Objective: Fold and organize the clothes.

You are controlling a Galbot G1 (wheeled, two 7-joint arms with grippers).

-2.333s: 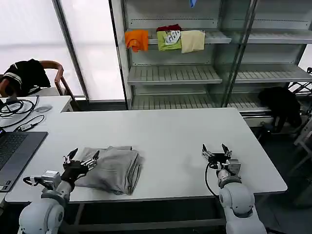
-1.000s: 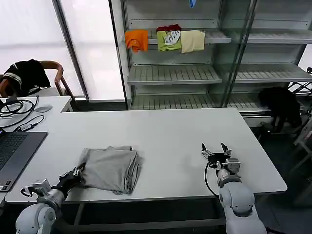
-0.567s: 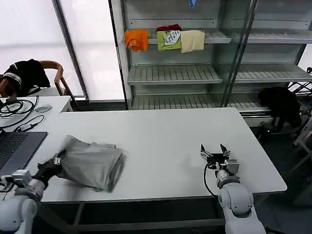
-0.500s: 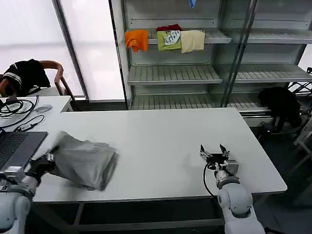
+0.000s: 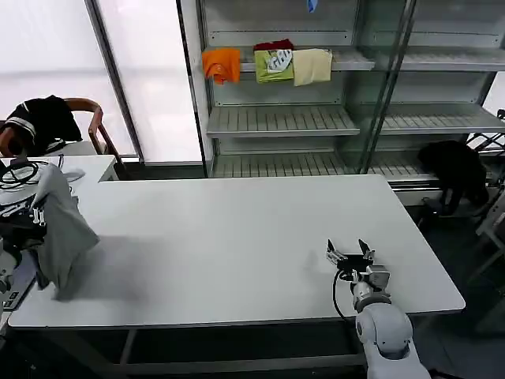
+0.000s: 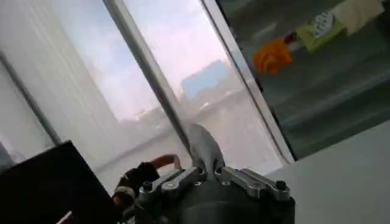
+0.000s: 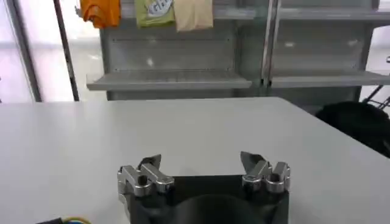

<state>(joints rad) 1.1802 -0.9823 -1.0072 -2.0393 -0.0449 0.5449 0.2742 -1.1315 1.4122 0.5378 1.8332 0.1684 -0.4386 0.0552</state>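
A light grey shirt [image 5: 65, 230] hangs in a loose bundle at the table's far left edge, lifted off the white table [image 5: 237, 237]. My left gripper [image 5: 35, 215] is shut on its upper part; in the left wrist view a fold of the grey shirt [image 6: 205, 145] sticks up from between the shut jaws of the left gripper [image 6: 207, 172]. The shirt's print is hidden. My right gripper [image 5: 351, 254] rests low over the table's near right part, open with nothing between its fingers, as the right gripper [image 7: 204, 164] also stands in its own wrist view.
Orange [image 5: 221, 63], green [image 5: 274, 65] and cream [image 5: 312, 66] garments lie on a shelf behind the table. Cables [image 5: 20, 170] lie on a side desk at the left, beside a chair with a black garment [image 5: 43, 118]. Another black garment [image 5: 454, 170] lies at the right.
My left gripper shut on the folded shirt's left edge, then lifted it and carried it leftward to the table's far left edge, where it now hangs. The right arm barely moved.
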